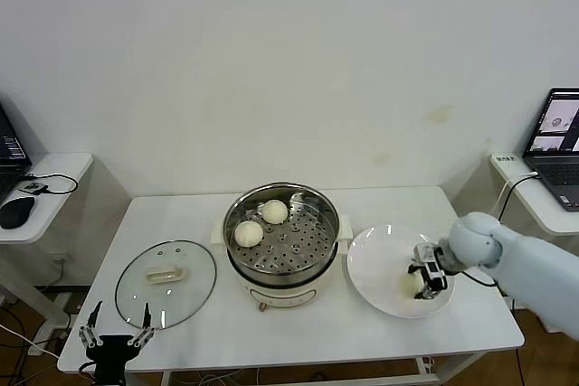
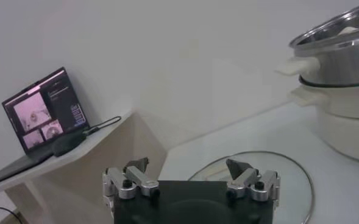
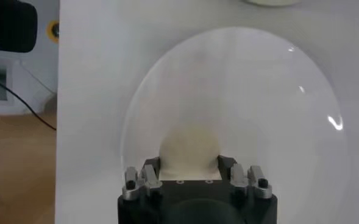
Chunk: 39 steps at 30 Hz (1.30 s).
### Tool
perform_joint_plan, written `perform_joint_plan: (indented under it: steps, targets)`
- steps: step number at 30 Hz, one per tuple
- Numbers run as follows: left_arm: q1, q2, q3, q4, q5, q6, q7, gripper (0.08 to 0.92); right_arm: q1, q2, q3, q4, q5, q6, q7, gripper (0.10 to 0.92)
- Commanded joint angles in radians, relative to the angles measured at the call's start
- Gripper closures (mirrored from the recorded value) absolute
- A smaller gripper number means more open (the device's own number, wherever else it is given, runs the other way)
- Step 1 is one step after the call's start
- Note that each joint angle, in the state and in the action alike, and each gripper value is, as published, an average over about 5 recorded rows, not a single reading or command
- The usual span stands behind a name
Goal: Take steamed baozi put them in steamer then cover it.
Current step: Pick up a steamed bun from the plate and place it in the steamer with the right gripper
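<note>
The steamer (image 1: 282, 275) stands mid-table, its perforated tray holding two baozi (image 1: 274, 211) (image 1: 248, 233). Another baozi (image 1: 412, 285) lies on the white plate (image 1: 380, 259) to the steamer's right. My right gripper (image 1: 425, 277) is down on that plate. In the right wrist view the baozi (image 3: 188, 146) sits between the fingers of the right gripper (image 3: 188, 161), which press against both its sides. My left gripper (image 1: 116, 332) hangs open and empty at the table's front left corner, near the glass lid (image 1: 192, 294). The left wrist view shows the left gripper (image 2: 188, 167) before the lid (image 2: 289, 176) and the steamer (image 2: 344, 55).
Side desks stand at both ends, the left one (image 1: 50, 178) with a mouse and cables, the right one with a laptop (image 1: 556, 146). A laptop (image 2: 42, 112) also shows in the left wrist view. The white wall runs behind the table.
</note>
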Motion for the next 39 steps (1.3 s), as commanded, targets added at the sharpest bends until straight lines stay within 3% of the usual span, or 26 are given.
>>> perform_joint_plan:
  steps: [1, 10, 20, 29, 39]
  targets:
    - [-0.008, 0.005, 0.005, -0.003, -0.001, 0.002, 0.002, 0.177, 0.350, -0.030, -0.097, 0.026, 0.155, -0.010, -0.043, 0.431]
    - [-0.007, 0.017, 0.001, -0.003, -0.005, 0.002, 0.002, 0.177, 0.719, 0.184, -0.322, -0.003, 0.297, -0.025, -0.024, 0.430]
    - [-0.008, 0.010, -0.017, 0.002, -0.024, 0.001, 0.000, 0.177, 0.752, 0.518, -0.414, -0.006, 0.390, -0.013, 0.040, 0.423]
    - [-0.005, 0.004, -0.042, -0.004, -0.037, 0.002, -0.001, 0.177, 0.632, 0.694, -0.490, -0.128, 0.290, 0.210, 0.043, 0.423]
    - [-0.013, -0.012, -0.043, 0.000, -0.042, 0.001, -0.002, 0.177, 0.595, 0.750, -0.551, -0.167, 0.155, 0.410, 0.008, 0.423]
